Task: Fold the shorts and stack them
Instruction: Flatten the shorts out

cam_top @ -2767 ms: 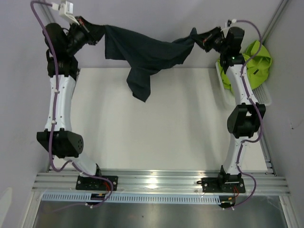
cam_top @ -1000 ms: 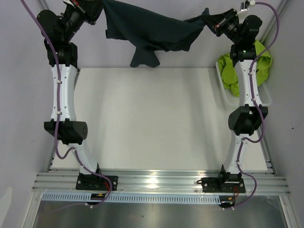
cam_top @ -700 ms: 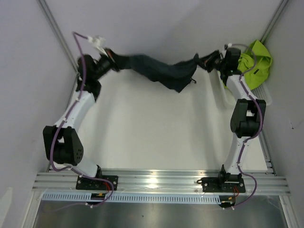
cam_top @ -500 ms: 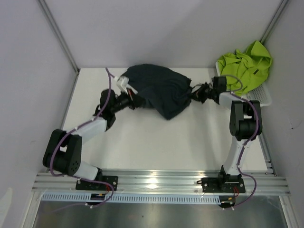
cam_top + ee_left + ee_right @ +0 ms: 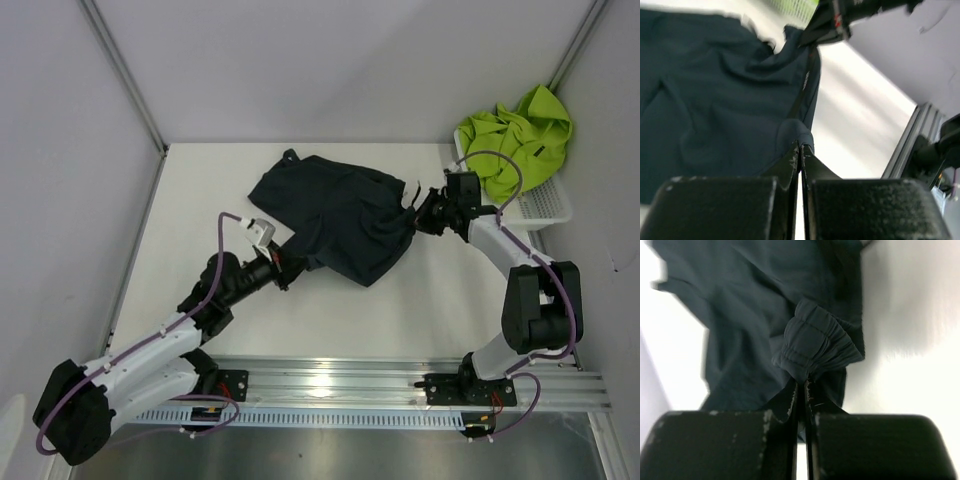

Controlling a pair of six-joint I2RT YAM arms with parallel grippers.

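The dark navy shorts (image 5: pixel 335 212) lie spread and rumpled on the white table, toward the back middle. My left gripper (image 5: pixel 287 270) is shut on their near left edge; the left wrist view shows the cloth (image 5: pixel 715 100) pinched at the fingertips (image 5: pixel 801 145). At the right side, my right gripper (image 5: pixel 418 217) is shut on the gathered waistband (image 5: pixel 812 347), low over the table. The lime green shorts (image 5: pixel 515 135) are heaped in the white mesh basket (image 5: pixel 545 205) at the back right.
Grey walls enclose the table at the back and on both sides. An aluminium rail (image 5: pixel 330 380) with both arm bases runs along the near edge. The basket stands close behind my right arm.
Both arms swung down from high at the back and drew toward the near side, laying the navy shorts onto the table. Both grips held throughout.
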